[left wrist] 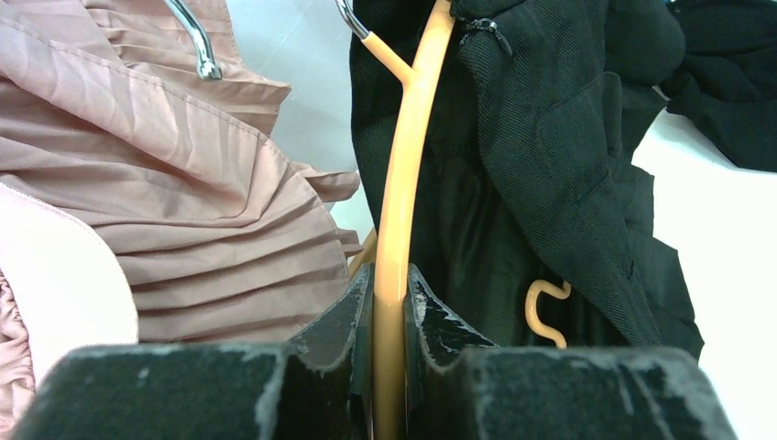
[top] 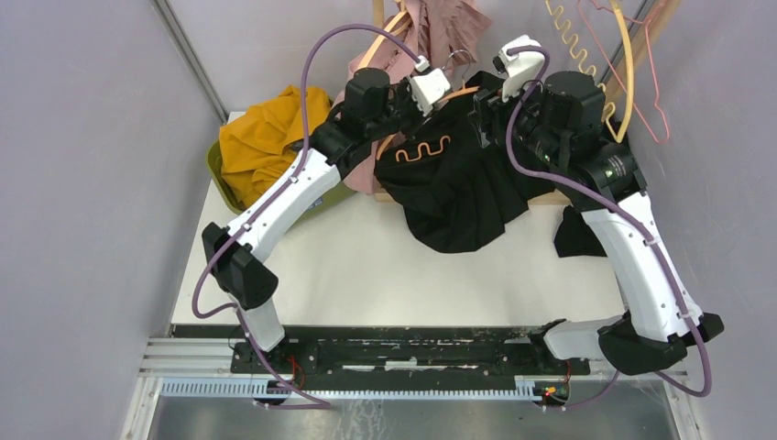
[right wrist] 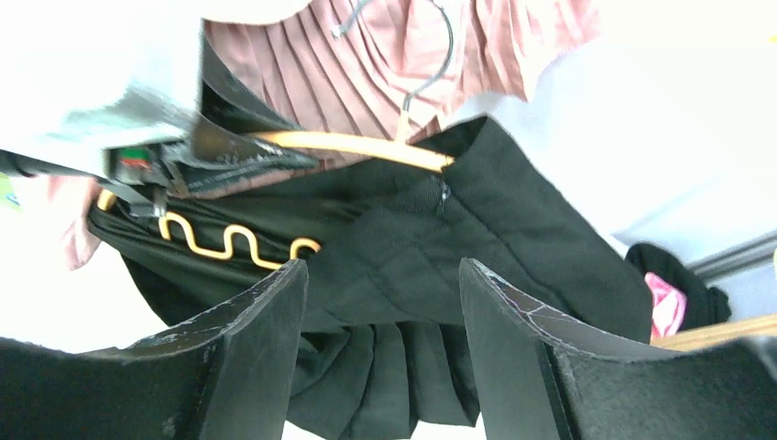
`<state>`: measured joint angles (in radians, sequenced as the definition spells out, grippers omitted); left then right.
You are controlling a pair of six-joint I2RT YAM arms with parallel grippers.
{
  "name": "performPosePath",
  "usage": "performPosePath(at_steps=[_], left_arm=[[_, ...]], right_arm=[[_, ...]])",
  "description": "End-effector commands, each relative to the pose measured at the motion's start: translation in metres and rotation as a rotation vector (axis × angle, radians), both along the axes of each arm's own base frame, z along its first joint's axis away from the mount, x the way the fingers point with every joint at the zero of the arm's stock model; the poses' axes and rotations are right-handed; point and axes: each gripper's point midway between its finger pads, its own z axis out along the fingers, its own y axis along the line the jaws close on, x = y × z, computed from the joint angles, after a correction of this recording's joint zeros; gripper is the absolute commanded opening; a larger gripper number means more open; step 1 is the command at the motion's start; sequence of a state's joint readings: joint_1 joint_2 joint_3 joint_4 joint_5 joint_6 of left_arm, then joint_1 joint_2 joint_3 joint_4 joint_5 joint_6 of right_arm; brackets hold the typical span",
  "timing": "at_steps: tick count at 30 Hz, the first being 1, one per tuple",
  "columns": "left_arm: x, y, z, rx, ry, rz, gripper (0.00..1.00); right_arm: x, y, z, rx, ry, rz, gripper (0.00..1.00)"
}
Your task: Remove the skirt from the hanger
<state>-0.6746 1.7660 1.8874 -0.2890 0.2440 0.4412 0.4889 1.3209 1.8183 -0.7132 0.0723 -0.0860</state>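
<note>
A black pleated skirt point(top: 458, 197) hangs from an orange hanger point(top: 423, 148) and spills onto the white table. My left gripper point(top: 442, 92) is shut on the hanger's orange arm point(left wrist: 403, 183), which runs up between its pads point(left wrist: 389, 284). The skirt's waistband point(left wrist: 550, 165) drapes to the right of that arm. My right gripper point(top: 484, 103) hovers just right of it, open. In the right wrist view its fingers point(right wrist: 383, 270) straddle the waistband point(right wrist: 431, 238) without touching it. The hanger point(right wrist: 348, 144) and its metal hook lie beyond.
A pink pleated garment point(top: 431, 37) hangs behind the left gripper. A green bin with yellow cloth point(top: 266, 137) sits at the back left. Bare hangers point(top: 605, 55) hang at the back right. Another black cloth point(top: 577, 234) lies by the right arm.
</note>
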Motion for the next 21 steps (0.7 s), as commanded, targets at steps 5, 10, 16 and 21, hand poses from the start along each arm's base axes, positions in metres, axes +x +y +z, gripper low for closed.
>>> performPosePath(at_steps=[5, 10, 16, 21], left_arm=[[-0.026, 0.007, 0.088, -0.203, -0.146, -0.043, 0.03], [-0.031, 0.010, 0.091, -0.208, -0.151, -0.049, 0.03], [-0.036, 0.015, 0.092, -0.205, -0.158, -0.049, 0.03], [-0.038, 0.018, 0.094, -0.195, -0.171, -0.042, 0.03]], right_arm=[[0.001, 0.020, 0.038, -0.041, -0.135, 0.069, 0.67], [0.012, 0.038, 0.027, -0.091, -0.130, 0.099, 0.67], [0.023, 0.043, 0.006, -0.372, -0.182, 0.096, 0.66], [0.031, 0.032, -0.012, -0.708, -0.259, 0.067, 0.68]])
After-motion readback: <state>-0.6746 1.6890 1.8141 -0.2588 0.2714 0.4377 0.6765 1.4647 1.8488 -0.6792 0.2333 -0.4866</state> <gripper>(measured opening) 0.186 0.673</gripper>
